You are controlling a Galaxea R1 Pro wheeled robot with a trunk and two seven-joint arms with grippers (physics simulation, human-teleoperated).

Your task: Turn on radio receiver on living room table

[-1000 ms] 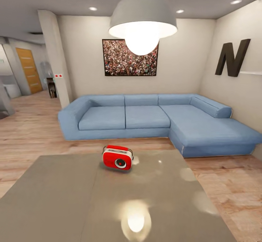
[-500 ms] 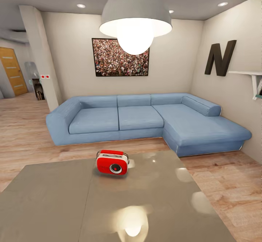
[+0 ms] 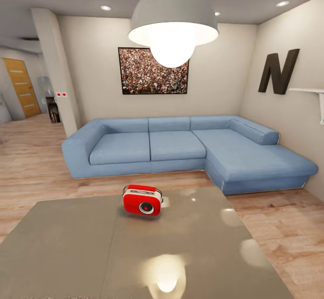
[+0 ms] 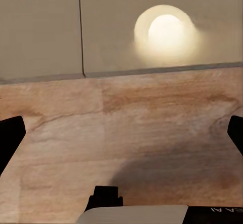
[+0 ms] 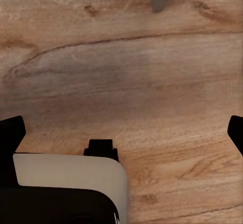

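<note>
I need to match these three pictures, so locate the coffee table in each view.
Head view: the coffee table spans the lower half and carries the red radio.
Left wrist view: its grey top, edge and seam, bordering the floor.
Right wrist view: I cannot pick it out.
Shared landmark: the wood plank floor, also seen at and.

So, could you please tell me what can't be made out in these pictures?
- Radio receiver, head view: any switch or marking is too small to read; its back faces away.
- Table, head view: near edge and legs cut off by the frame.
- Both wrist views: fingertips cut off at the frame's sides.
- Wall shelf, head view: cut off by the right edge.
</note>
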